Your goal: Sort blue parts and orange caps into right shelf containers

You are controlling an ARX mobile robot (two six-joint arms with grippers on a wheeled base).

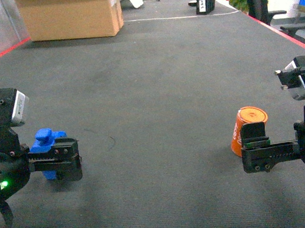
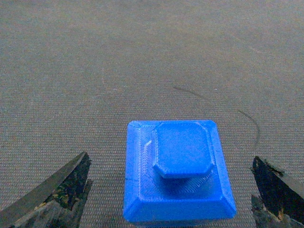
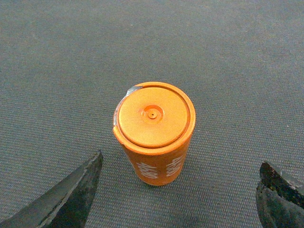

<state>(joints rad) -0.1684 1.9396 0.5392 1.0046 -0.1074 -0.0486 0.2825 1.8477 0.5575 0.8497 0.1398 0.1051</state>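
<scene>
A blue part (image 1: 44, 140), a square block with a raised octagonal knob, stands on the dark carpet at the left. My left gripper (image 1: 65, 160) is open around it; in the left wrist view the blue part (image 2: 178, 175) sits between the spread fingers of the left gripper (image 2: 169, 156), touching neither. An orange cap (image 1: 249, 124), a cylinder with white lettering, stands upright at the right. My right gripper (image 1: 256, 148) is open just in front of it; in the right wrist view the cap (image 3: 154, 128) stands ahead of the right gripper (image 3: 180, 159). The right shelf containers are out of view.
A brown cardboard box (image 1: 71, 14) stands at the far left. A small black object (image 1: 205, 1) sits far back, with office chairs (image 1: 288, 22) beyond the red floor line (image 1: 273, 29) on the right. Dark carpet (image 1: 157, 108) lies between the grippers.
</scene>
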